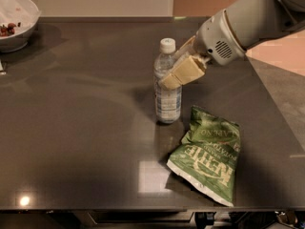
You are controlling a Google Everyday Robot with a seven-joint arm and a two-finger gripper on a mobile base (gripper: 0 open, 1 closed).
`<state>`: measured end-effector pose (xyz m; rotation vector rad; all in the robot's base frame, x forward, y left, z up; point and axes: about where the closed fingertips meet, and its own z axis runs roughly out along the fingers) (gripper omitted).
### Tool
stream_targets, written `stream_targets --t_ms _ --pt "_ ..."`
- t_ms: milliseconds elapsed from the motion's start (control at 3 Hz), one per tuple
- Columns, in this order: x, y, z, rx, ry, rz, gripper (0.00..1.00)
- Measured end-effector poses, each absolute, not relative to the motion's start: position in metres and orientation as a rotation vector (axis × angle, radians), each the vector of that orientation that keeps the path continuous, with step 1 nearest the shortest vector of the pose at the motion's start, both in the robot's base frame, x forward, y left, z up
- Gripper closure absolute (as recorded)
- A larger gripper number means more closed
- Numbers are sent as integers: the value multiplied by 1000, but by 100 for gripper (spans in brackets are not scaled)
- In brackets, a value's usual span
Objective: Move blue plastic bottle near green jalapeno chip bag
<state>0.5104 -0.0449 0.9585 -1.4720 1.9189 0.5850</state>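
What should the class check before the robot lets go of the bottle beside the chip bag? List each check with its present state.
1. The gripper, at the upper half of the blue plastic bottle, shut on it: ok.
2. Bottle upright, white cap on: ok.
3. Bottle close beside the green jalapeno chip bag: ok.
4. Bottle base resting on the table: cannot tell.

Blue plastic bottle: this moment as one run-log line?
gripper | shut on blue plastic bottle, upper half | upright beside green jalapeno chip bag
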Motion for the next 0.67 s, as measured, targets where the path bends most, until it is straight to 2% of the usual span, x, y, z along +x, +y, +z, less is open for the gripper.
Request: stream_targets --t_ms 333,667 --pt "493 -56 948 -1470 1931 578 83" --pt "484 -63 938 -1454 1940 574 61"
